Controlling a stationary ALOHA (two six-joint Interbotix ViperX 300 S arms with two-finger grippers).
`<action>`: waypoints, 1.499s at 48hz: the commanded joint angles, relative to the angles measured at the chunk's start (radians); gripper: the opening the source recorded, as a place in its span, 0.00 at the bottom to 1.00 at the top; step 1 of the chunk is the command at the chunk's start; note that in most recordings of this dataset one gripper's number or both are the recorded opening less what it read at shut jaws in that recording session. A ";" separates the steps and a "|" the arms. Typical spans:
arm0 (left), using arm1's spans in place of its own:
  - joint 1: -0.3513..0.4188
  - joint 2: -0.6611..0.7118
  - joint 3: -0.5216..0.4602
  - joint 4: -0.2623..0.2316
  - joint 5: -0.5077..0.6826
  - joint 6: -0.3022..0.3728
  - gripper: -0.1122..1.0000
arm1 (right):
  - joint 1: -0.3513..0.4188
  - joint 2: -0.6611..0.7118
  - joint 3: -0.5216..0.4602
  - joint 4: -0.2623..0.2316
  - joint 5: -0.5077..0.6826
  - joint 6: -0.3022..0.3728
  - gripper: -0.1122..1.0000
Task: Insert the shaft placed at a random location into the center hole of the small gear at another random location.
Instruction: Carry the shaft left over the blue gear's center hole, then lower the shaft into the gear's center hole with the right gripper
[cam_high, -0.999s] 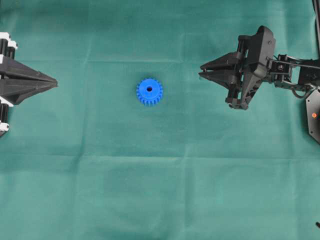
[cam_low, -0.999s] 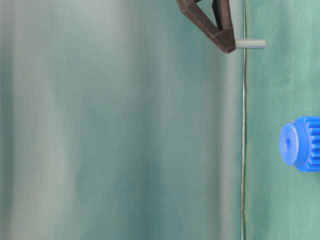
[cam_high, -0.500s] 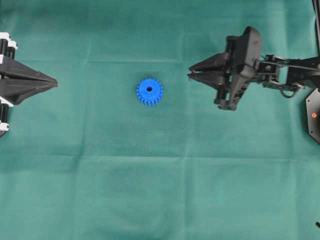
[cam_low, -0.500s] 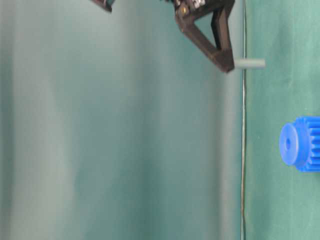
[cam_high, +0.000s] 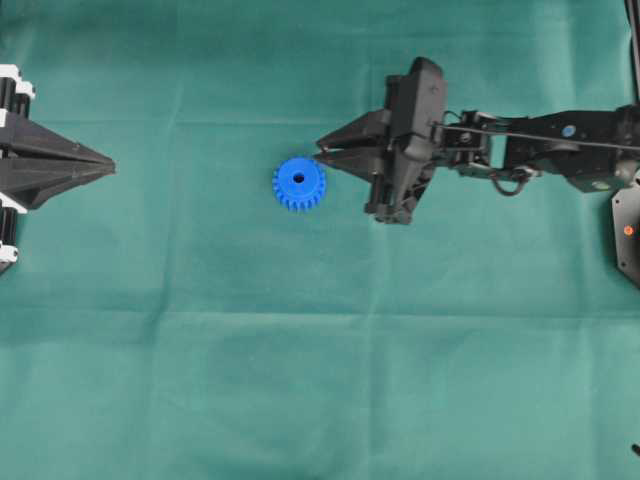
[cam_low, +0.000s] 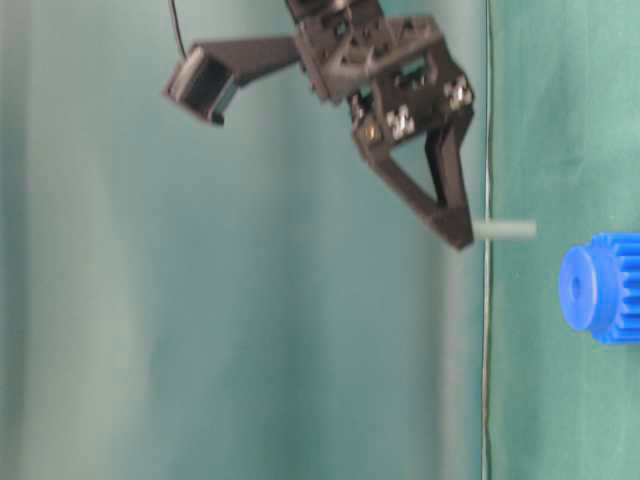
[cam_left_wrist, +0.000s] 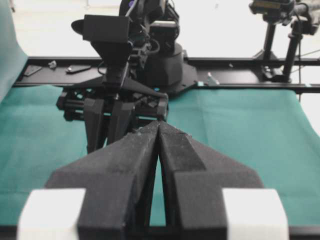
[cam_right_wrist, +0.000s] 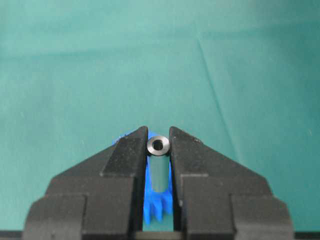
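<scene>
The small gear (cam_high: 299, 183) is bright blue and lies flat on the green cloth, its center hole (cam_high: 298, 179) facing up. My right gripper (cam_high: 320, 156) hovers just off the gear's upper-right edge, shut on the shaft (cam_low: 505, 230). This short silvery-grey pin points down at the cloth, and its free end is a little higher than the gear's hub (cam_low: 575, 287) and off to one side. In the right wrist view the shaft's top (cam_right_wrist: 158, 145) sits between the fingertips, with gear teeth (cam_right_wrist: 159, 205) below. My left gripper (cam_high: 108, 165) rests shut at the left edge, empty.
Creased green cloth (cam_high: 320, 380) covers the whole table. The right arm (cam_high: 540, 145) stretches in from the right edge. A black fixture with an orange dot (cam_high: 627, 230) stands at the far right. A black rail (cam_left_wrist: 240, 80) runs behind the cloth.
My right gripper has carried the shaft leftward, from well right of the gear to its upper-right edge. The gear and left gripper have not moved.
</scene>
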 joint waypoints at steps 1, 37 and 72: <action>0.002 0.003 -0.018 0.003 -0.005 -0.002 0.10 | 0.009 0.006 -0.055 -0.006 0.005 -0.015 0.22; 0.002 0.002 -0.018 0.003 -0.005 0.000 0.10 | 0.020 0.075 -0.115 -0.009 0.009 -0.015 0.22; 0.002 0.002 -0.018 0.003 -0.005 -0.002 0.10 | 0.020 0.143 -0.114 -0.005 -0.026 -0.009 0.22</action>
